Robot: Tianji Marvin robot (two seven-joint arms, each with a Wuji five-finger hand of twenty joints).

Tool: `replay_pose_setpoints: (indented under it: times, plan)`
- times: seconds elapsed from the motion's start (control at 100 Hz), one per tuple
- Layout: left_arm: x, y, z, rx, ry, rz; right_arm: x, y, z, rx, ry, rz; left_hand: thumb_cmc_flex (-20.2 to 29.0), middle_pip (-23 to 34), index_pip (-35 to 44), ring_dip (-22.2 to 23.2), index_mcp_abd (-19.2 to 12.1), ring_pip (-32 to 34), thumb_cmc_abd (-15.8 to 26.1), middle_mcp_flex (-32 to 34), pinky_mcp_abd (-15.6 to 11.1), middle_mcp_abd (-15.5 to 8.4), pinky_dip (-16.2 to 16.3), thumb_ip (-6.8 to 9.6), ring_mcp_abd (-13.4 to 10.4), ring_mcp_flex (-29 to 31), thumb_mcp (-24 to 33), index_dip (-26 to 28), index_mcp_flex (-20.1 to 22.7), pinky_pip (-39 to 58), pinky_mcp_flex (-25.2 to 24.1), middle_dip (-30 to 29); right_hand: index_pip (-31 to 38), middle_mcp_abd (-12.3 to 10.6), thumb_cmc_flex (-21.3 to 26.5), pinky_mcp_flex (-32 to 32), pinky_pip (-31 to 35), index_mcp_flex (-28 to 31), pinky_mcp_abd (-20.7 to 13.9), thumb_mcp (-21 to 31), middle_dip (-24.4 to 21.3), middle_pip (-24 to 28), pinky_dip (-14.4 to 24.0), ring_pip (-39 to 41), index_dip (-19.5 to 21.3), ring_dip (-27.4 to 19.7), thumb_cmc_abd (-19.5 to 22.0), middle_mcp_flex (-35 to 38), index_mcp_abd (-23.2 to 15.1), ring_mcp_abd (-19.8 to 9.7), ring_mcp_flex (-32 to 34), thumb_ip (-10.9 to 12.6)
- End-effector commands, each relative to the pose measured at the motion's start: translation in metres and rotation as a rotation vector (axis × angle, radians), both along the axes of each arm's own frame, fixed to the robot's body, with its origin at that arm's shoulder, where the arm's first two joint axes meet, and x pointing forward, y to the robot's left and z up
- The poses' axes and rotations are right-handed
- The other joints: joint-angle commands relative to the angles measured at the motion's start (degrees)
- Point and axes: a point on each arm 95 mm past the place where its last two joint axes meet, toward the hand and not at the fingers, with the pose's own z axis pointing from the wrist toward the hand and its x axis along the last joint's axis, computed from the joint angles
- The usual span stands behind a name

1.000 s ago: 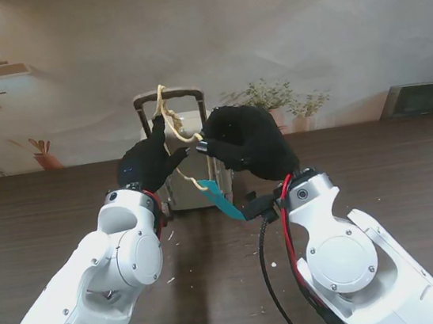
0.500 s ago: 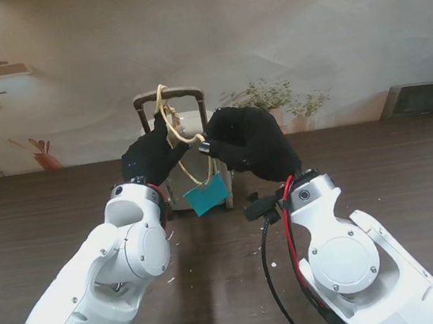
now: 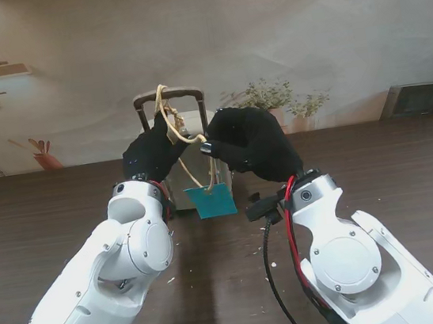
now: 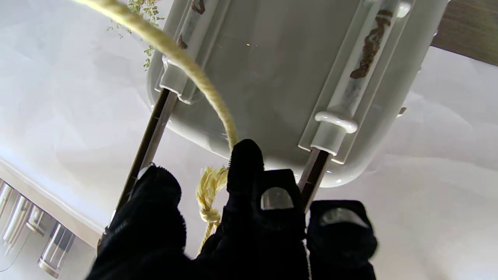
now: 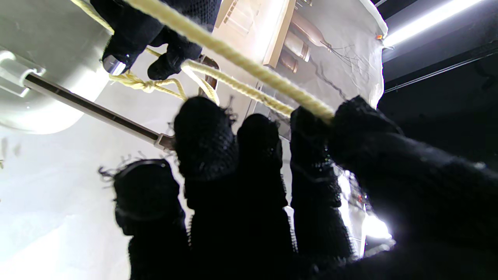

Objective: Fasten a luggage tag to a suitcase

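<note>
**Tag cord looped over the suitcase handle, both hands pinching it**

Here the small silver suitcase (image 3: 196, 179) stands upright near the middle of the dark wooden table (image 3: 410, 176), its telescopic handle (image 3: 168, 96) pulled out. The cream cord (image 3: 170, 124) runs over the handle's top bar and down in front of the case. The teal luggage tag (image 3: 212, 201) hangs from it, flat against the suitcase front, between the two wrists.

The left hand (image 3: 150, 156) is closed on the cord just beside the left handle rail; its wrist view shows a knot (image 4: 210, 212) in the cord at the fingertips (image 4: 244, 155). The right hand (image 3: 248, 143) is clamped on the cord too, the strand (image 5: 241, 62) pinched between thumb and forefinger.

The two hands almost meet in front of the handle, leaving only a narrow gap. Wide bare tabletop lies to either side. Potted plants (image 3: 280, 98) stand behind the far table edge, well apart from the case.
</note>
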Motion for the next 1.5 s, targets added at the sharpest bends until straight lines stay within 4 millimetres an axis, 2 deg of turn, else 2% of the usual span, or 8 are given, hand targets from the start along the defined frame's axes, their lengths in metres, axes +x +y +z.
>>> replay_pose_setpoints:
  times: [0.0, 0.11, 0.18, 0.38, 0.84, 1.12, 1.4, 1.49]
  plan:
    - [0.000, -0.003, 0.002, -0.005, 0.003, -0.004, -0.002, 0.001, 0.000, -0.008, 0.000, 0.012, 3.2, 1.9, 3.4, 2.4, 2.9, 1.0, 1.0, -1.6, 1.4, 3.3, 1.1, -0.67, -4.1, 0.2, -1.1, 3.6, -0.6, 3.7, 0.1, 1.4, 1.5, 0.0, 2.5, -0.2, 2.6, -1.1, -1.0, 0.2, 0.4, 1.1, 0.9, -0.2, 1.2, -0.6, 0.9, -1.3, -2.9, -0.3, 2.1, -0.5]
    - [0.001, -0.003, 0.003, -0.010, -0.001, 0.000, -0.002, 0.001, 0.000, -0.009, 0.001, 0.015, 2.9, 1.8, 5.6, 2.4, 3.0, 1.1, 1.1, -2.1, 1.4, 3.3, 1.1, -0.66, -4.4, -0.1, -1.1, 4.7, -3.7, 3.8, 0.1, 1.3, 1.5, 0.1, 2.5, -0.2, 2.6, -1.1, -1.0, 0.2, 0.4, 1.0, 0.9, -0.2, 1.1, -0.6, 0.9, -1.3, -2.9, -0.2, 2.1, -0.5]
    - [0.001, -0.003, 0.004, -0.018, -0.006, 0.000, -0.002, 0.001, 0.000, -0.009, 0.000, 0.016, 3.0, 1.8, 1.2, 2.4, 3.7, 1.2, 1.1, -2.0, 1.4, 3.4, 1.1, -0.62, -4.6, -0.3, -1.1, -0.5, -4.7, 3.8, 0.1, 1.3, 1.5, 0.1, 2.5, -0.2, 2.6, -1.1, -0.9, 0.2, 0.4, 1.1, 0.9, -0.2, 1.1, -0.6, 0.9, -1.2, -2.9, -0.2, 2.1, -0.5]
    - [0.006, -0.004, 0.007, -0.044, -0.039, -0.005, -0.002, 0.001, 0.000, -0.012, -0.001, 0.017, 5.1, 2.8, -0.9, 2.4, 2.4, 1.5, 0.2, 0.4, 1.7, 2.8, 1.2, -0.52, -4.0, 1.4, -0.4, -4.3, 0.1, 4.7, 1.5, 1.7, 1.5, 0.0, 2.5, -0.2, 2.6, -1.1, -1.0, 0.2, 0.5, 1.1, 0.9, -0.2, 1.1, -0.6, 0.9, -1.2, -3.0, -0.2, 2.1, -0.5]
    - [0.012, -0.012, 0.002, -0.058, -0.036, -0.005, -0.003, -0.001, -0.003, -0.011, 0.005, 0.018, 10.3, 5.6, 36.6, 2.4, -2.6, 2.3, -2.1, 1.4, 0.2, 0.4, -0.3, -0.83, -5.7, 2.6, -0.1, 16.2, -3.0, 6.6, 3.0, 2.1, 1.4, 0.0, 2.4, -0.2, 2.6, -1.0, -0.9, 0.2, 0.5, 1.0, 0.9, -0.1, 1.1, -0.6, 0.9, -1.2, -3.0, -0.2, 2.1, -0.6]
    - [0.015, -0.015, 0.002, -0.054, -0.049, 0.007, -0.004, -0.002, -0.003, -0.013, 0.002, 0.020, 14.2, 7.3, 54.3, 2.4, -6.9, 2.9, -5.9, 3.1, -0.7, -0.9, -1.5, -1.11, -7.0, 3.9, 0.2, 21.6, -6.0, 7.2, 5.0, 2.1, 1.4, 0.0, 2.4, -0.2, 2.6, -1.0, -0.9, 0.3, 0.5, 1.0, 0.9, -0.1, 1.1, -0.6, 0.8, -1.2, -2.9, -0.2, 2.1, -0.6]
    - [0.015, -0.013, 0.002, -0.052, -0.060, 0.003, -0.004, -0.001, -0.004, -0.013, 0.005, 0.024, 15.8, 8.1, 60.7, 2.4, -8.3, 2.2, -3.7, 5.8, -0.3, -2.5, -2.7, -1.87, -5.8, 6.4, -0.9, 25.9, -5.0, 7.9, 7.2, 2.1, 1.4, 0.1, 2.4, -0.2, 2.6, -1.0, -0.9, 0.3, 0.5, 1.0, 1.0, -0.1, 1.1, -0.6, 0.8, -1.1, -3.0, -0.1, 2.1, -0.6]
    - [0.012, -0.013, 0.002, -0.055, -0.058, -0.006, -0.004, 0.000, -0.003, -0.011, 0.004, 0.025, 16.1, 8.0, 60.8, 2.4, -7.8, 2.1, -3.2, 5.9, 0.0, -0.9, -2.9, -2.01, -5.3, 6.7, -1.1, 26.3, -4.9, 8.0, 7.3, 2.0, 1.4, 0.1, 2.4, -0.2, 2.6, -1.0, -0.9, 0.3, 0.5, 1.0, 1.0, -0.1, 1.1, -0.6, 0.8, -1.1, -3.0, -0.2, 2.1, -0.6]
